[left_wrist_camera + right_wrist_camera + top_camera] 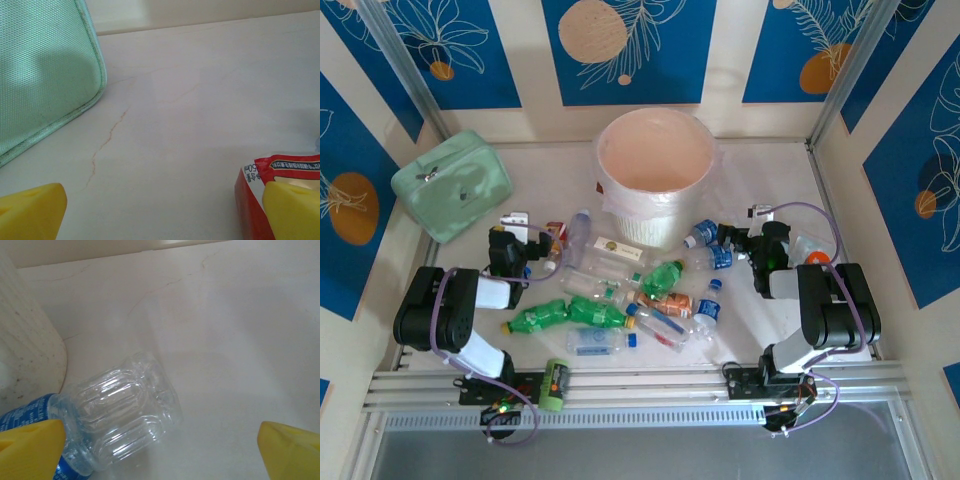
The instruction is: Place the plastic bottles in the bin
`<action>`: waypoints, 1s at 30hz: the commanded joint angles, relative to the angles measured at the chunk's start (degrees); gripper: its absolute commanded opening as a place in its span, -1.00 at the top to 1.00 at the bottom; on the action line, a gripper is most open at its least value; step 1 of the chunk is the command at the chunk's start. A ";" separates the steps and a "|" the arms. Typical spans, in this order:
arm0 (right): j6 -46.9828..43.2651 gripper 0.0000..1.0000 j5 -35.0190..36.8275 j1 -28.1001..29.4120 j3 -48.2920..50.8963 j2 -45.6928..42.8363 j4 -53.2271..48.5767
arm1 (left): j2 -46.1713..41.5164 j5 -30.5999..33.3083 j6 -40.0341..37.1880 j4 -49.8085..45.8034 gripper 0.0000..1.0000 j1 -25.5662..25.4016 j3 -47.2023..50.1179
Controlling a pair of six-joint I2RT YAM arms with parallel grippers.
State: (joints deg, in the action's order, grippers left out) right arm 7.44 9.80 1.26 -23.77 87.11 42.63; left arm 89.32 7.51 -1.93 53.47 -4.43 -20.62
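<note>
Yellow right fingers (30, 447) gape apart, clear bottle (120, 415) between them beside the bin (27, 345).

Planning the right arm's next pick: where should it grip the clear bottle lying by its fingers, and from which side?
Take the clear bottle across its ribbed middle, coming from above. It lies on its side on the table, so its round flanks are free for the fingers to straddle. The open right gripper already has it between the fingers, nearer the left one, so shift just a little to centre on it first.
</note>
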 commanded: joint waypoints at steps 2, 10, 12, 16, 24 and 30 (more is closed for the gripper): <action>9.33 -0.98 16.09 3.45 -21.22 -12.06 -41.09 | -9.42 5.31 -1.84 -25.12 -1.00 -2.82 -11.81; 34.11 -0.98 -3.79 -6.75 -41.28 -14.13 -79.93 | -18.34 12.89 24.93 -63.01 -0.93 -3.55 -40.44; 33.88 -0.97 2.44 -3.49 -46.62 -12.37 -88.01 | -18.00 8.07 28.87 -68.13 -0.88 -4.19 -44.43; 35.93 -0.88 6.58 0.02 -55.54 -5.84 -101.46 | -19.34 2.15 31.98 -70.95 -0.80 -9.11 -45.00; 40.53 -0.73 -0.41 1.52 -59.56 2.88 -102.88 | -21.14 -3.33 33.04 -73.06 -0.77 -15.90 -42.05; 43.02 -0.69 -4.79 0.14 -65.39 11.72 -102.85 | -23.26 -4.16 34.16 -73.72 -0.77 -15.88 -43.21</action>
State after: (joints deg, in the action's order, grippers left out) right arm 47.77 9.15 2.04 -86.85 95.79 -58.33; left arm 68.36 4.86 30.81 -19.22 -20.38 -62.22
